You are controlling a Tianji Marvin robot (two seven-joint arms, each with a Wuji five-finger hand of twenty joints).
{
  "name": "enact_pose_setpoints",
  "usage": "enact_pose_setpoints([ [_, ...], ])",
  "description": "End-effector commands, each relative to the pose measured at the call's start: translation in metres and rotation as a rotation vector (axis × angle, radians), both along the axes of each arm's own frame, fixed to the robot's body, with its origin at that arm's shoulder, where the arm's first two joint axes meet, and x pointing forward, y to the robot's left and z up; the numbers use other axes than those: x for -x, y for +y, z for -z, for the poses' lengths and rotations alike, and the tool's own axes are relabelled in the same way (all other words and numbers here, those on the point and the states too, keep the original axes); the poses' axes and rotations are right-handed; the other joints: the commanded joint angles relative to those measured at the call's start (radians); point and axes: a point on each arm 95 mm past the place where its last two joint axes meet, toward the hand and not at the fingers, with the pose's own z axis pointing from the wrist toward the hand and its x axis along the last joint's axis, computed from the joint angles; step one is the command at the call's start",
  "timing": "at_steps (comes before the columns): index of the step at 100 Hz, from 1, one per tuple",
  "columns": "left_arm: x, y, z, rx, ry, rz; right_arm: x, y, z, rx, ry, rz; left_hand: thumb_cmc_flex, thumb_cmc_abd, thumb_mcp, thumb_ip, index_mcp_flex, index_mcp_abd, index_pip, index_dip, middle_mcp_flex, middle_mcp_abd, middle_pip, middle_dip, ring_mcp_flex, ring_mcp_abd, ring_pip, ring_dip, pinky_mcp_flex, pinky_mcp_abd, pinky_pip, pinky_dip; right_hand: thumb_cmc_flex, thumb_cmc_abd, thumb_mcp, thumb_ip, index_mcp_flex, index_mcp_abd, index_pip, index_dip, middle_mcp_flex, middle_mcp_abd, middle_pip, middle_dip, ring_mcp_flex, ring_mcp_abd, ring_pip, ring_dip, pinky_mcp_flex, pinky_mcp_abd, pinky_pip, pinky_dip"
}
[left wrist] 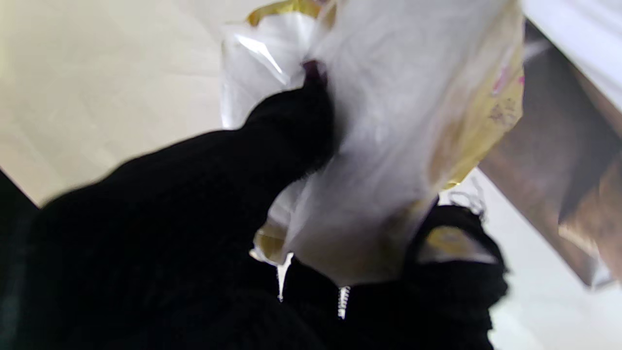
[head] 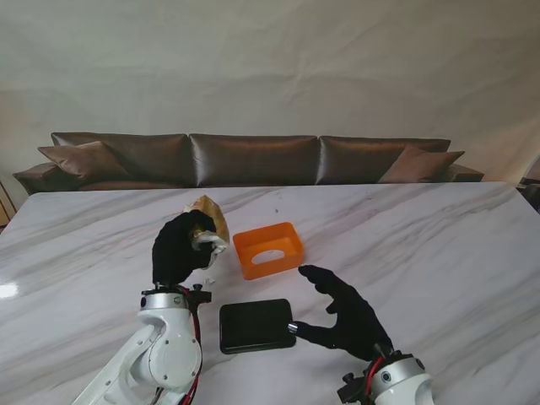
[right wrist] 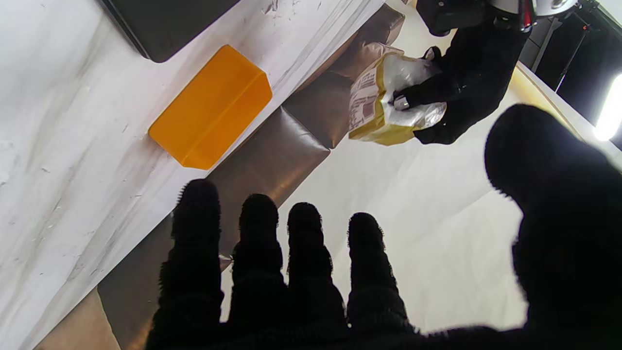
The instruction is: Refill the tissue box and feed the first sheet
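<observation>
Left hand (head: 177, 247) fingers clamp tissue pack (head: 210, 221), lifted off worktop (head: 422, 236) at 9 o'clock of orange box (head: 268, 250), presumably for loading. Right hand (head: 346, 312) fingers spread, empty, probably ready to steady box.

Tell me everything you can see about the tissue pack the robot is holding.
The tissue pack is a soft pack of white tissues in a clear and gold plastic wrapper with some printing on one side. The left robot hand grips it, lifted off the marble table, black gloved fingers pressing into its white face. It is tilted, just left of the orange box and apart from it. The wrapper looks crumpled. Nothing else touches it.
</observation>
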Motion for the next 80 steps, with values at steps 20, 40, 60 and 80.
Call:
enact_pose_setpoints([
  [20, 0.002, -0.016, -0.007, 0.164, 0.088, 0.265, -0.008, 0.001, 0.011, -0.032, 0.047, 0.016, 0.273, 0.15, 0.326, 0.092, 0.066, 0.004, 0.151, 0.092, 0.169, -0.079, 0.174, 0.146, 0.166, 0.027, 0.189, 0.061, 0.004, -0.334, 0.185, 0.012, 0.004, -0.01, -0.035, -0.015, -0.026, -0.015, -0.002, 0.006, -0.053, -0.037, 0.019, 0.016, 0.0, 0.011, 0.02, 0.019, -0.003, -0.04, 0.031, 0.006],
  [40, -0.004, -0.012, -0.002, 0.256, 0.153, 0.415, -0.016, -0.003, 0.019, -0.042, 0.079, 0.043, 0.275, 0.163, 0.309, 0.1, 0.057, 0.006, 0.142, 0.099, 0.163, -0.078, 0.171, 0.152, 0.156, 0.029, 0.187, 0.068, 0.003, -0.331, 0.18, 0.005, -0.008, -0.007, -0.031, 0.0, -0.074, 0.036, 0.012, 0.007, -0.094, -0.037, 0.04, 0.023, -0.011, 0.022, 0.032, 0.037, -0.012, -0.046, 0.032, 0.008],
  [60, -0.006, -0.012, 0.002, 0.345, 0.196, 0.543, -0.028, -0.003, 0.028, -0.032, 0.101, 0.079, 0.274, 0.164, 0.311, 0.103, 0.058, 0.012, 0.14, 0.105, 0.164, -0.074, 0.169, 0.156, 0.161, 0.033, 0.19, 0.076, 0.002, -0.323, 0.179, -0.001, 0.009, -0.01, -0.038, -0.002, -0.091, 0.019, 0.018, 0.004, -0.108, -0.035, 0.05, 0.025, -0.01, 0.023, 0.037, 0.045, -0.014, -0.047, 0.033, 0.01],
  [80, -0.005, -0.017, 0.004, 0.428, 0.222, 0.65, -0.044, 0.002, 0.035, -0.027, 0.11, 0.11, 0.272, 0.168, 0.313, 0.103, 0.059, 0.019, 0.137, 0.109, 0.167, -0.068, 0.167, 0.158, 0.165, 0.035, 0.19, 0.079, 0.002, -0.321, 0.181, -0.005, 0.011, -0.007, -0.044, -0.004, -0.092, 0.011, 0.022, 0.0, -0.113, -0.034, 0.06, 0.028, 0.002, 0.023, 0.05, 0.055, -0.01, -0.049, 0.04, 0.013],
])
